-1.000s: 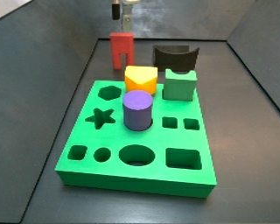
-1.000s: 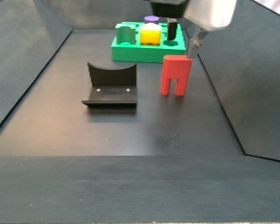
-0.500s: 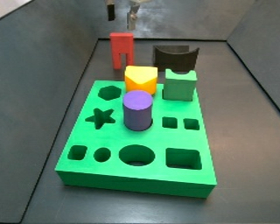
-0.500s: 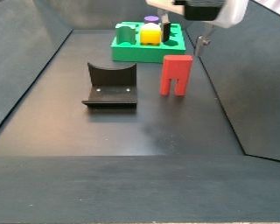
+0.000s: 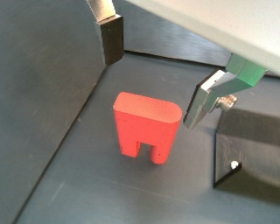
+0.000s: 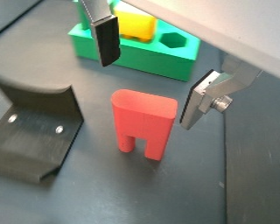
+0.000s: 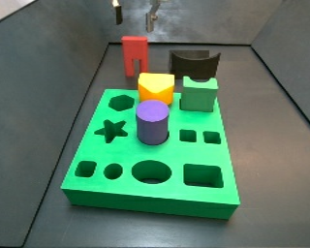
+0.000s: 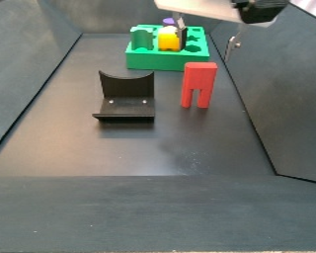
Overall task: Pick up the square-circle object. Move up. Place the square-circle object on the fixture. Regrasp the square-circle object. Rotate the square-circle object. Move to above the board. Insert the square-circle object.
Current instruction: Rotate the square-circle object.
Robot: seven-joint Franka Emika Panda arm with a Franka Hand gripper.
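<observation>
My tool point(image 6: 149, 74) hangs above the square-circle object point(image 6: 143, 123), its fingers point(image 5: 209, 99) spread wide apart and holding nothing. Compared with a second ago, I sit at the same height: in a side view my fingertips point(image 7: 135, 12) are still almost at the top edge, well clear of the red piece. The square-circle object point(image 8: 199, 83) has not moved; it stands upright on the dark table point(image 8: 147, 148), its two legs down, beside the fixture point(image 8: 123, 96) and apart from it. Behind it lies the board point(image 7: 151, 145), still carrying the purple cylinder point(image 7: 151, 123), the yellow-orange block point(image 7: 155, 88) and, I think, the green cube point(image 7: 201, 95).
</observation>
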